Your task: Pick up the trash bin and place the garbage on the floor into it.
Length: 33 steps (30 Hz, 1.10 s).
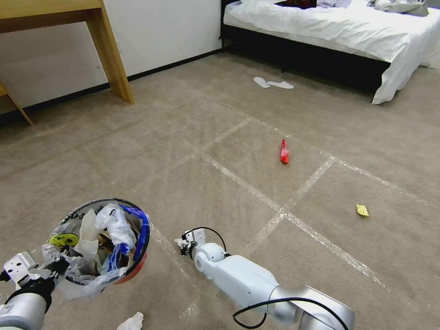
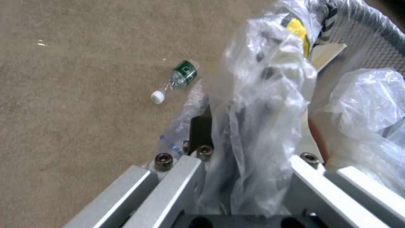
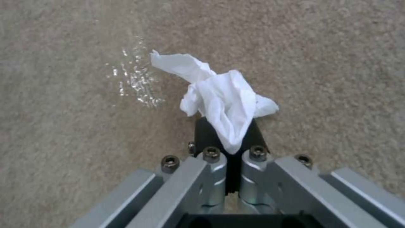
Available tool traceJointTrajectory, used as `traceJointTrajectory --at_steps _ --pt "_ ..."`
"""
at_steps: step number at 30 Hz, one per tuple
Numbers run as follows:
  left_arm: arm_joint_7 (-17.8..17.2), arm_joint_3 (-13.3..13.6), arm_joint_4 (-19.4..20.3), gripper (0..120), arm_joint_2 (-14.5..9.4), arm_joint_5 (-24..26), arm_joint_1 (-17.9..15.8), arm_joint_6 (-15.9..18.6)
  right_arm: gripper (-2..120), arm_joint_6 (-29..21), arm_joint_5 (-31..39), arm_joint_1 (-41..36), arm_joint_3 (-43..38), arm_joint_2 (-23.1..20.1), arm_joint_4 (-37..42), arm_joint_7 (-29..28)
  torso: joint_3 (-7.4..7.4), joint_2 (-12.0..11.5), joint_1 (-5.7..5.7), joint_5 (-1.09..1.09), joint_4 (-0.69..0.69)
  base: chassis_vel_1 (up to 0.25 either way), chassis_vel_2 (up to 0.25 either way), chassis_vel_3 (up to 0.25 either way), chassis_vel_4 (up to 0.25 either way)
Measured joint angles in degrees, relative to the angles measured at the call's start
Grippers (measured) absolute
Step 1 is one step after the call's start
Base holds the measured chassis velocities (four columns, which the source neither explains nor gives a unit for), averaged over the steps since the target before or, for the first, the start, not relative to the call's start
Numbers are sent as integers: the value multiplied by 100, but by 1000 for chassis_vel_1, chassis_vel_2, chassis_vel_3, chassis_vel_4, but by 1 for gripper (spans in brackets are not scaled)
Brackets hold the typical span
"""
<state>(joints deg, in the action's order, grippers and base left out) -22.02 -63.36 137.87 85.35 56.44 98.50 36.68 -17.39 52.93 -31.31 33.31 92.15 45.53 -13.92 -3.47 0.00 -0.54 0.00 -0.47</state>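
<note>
- Head view: the left gripper (image 1: 57,267) held the small round red trash bin (image 1: 104,243), lined with crinkled clear plastic and already part full of paper and wrappers, tilted above the beige carpet floor (image 1: 183,137) at the robot's left. The right gripper (image 1: 182,244) reached low to the carpet just beside it. A red wrapper (image 1: 284,152), a yellow wrapper (image 1: 362,210) and a crumpled white scrap (image 1: 132,322) lay loose on the floor. Pale tape lines crossed the carpet; a wooden worktop (image 1: 59,13) stood by the wall, and white slippers (image 1: 273,83) lay before a white-sheeted bed (image 1: 348,27).
- Left wrist view: the fingers were clamped on the bin's rim through the clear plastic liner (image 2: 261,104). A clear plastic bottle with a green label (image 2: 176,79) lay on the carpet near the bin.
- Right wrist view: the black fingers (image 3: 207,133) were pinched shut on a crumpled white tissue (image 3: 219,95), close over the carpet. Carrying it well likely meant lifting it clear, keeping the pinch firm, and releasing only once over the bin's mouth.
</note>
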Motion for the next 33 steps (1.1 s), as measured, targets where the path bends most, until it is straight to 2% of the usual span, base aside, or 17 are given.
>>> traceJointTrajectory --at_steps 4,6,21,23,24,26,27,29,30,33 --pt "0 1 -50 1 -9 0 -44 0 0 31 6 -44 -22 -61 155 -16 0 0 0 0 1 0 0 0 0" --pt "-2 8 -104 1 -37 1 -82 0 0 -21 80 -73 -62 -335 578 -127 0 0 0 0 0 0 0 0 0" --pt "-12 20 -265 1 -127 19 -164 0 0 -231 324 -99 -173 -937 1673 -643 0 0 0 1 0 0 0 0 0" --pt "-17 60 -304 1 -155 22 -205 -1 0 -312 416 -139 -308 -1282 2412 -860 -1 -1 0 2 0 0 0 0 0" --pt "-17 60 -304 1 -155 22 -205 -1 0 -312 416 -139 -308 -1282 2412 -860 -1 -1 0 2 0 0 0 0 0" --pt "-18 105 -331 1 -169 21 -222 -1 0 -384 516 -164 -502 -1603 3111 -1022 0 0 0 1 0 0 0 0 0" --pt "-18 105 -331 1 -169 21 -222 -1 0 -384 516 -164 -502 -1603 3111 -1022 0 0 0 1 0 0 0 0 0" --pt "-20 149 -351 1 -184 28 -243 -1 0 -456 629 -198 -745 -1976 3779 -1180 0 0 0 2 1 0 0 0 0" --pt "-20 149 -351 1 -184 28 -243 -1 0 -456 629 -198 -745 -1976 3779 -1180 0 0 0 2 1 0 0 0 0" --pt "-28 186 -354 1 -221 68 -256 8 0 -385 637 -215 -1100 -2642 4689 -1259 0 0 0 1 0 0 0 0 0"
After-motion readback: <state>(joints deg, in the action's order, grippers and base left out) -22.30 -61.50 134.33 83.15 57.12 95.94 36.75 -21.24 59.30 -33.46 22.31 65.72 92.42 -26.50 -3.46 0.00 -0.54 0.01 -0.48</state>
